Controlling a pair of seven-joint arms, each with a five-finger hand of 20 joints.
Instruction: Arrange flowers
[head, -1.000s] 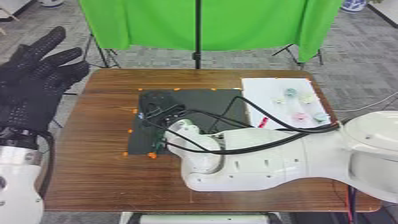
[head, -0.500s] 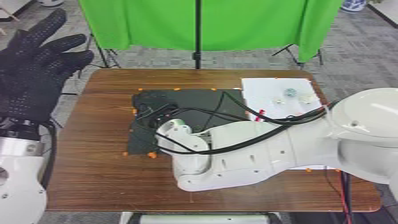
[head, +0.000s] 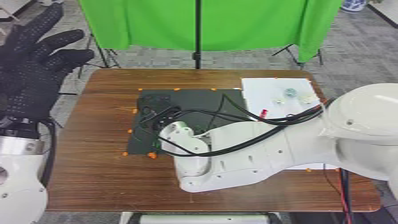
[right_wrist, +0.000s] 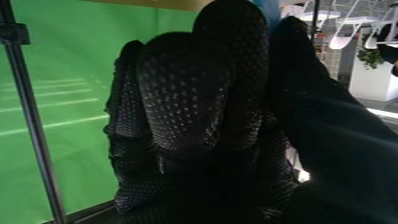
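The left hand (head: 35, 70) is raised beyond the table's left edge in the head view, open and holding nothing. Over the upper left of the dark mat (head: 200, 95) is the right hand (head: 158, 106), partly behind cables. The right hand (right_wrist: 191, 100) appears large and dark in the right wrist view; whether it holds something cannot be made out. On the white sheet (head: 258, 87) lie a pale blue-green flower (head: 290, 92), a small pale flower (head: 279, 101) and a yellowish one (head: 308, 99). The right arm hides the sheet's near part.
A small red object (head: 263, 113) lies at the sheet's left side, close to the cables (head: 253, 146). Orange markers edge the mat, one larger (head: 152, 155) at its near edge. The right forearm (head: 258, 145) spans the table's right half. A green backdrop (head: 151, 25) hangs behind.
The right forearm and upper arm have shifted, now covering the pink and teal flowers on the sheet's near part. The left hand has moved slightly up and left.
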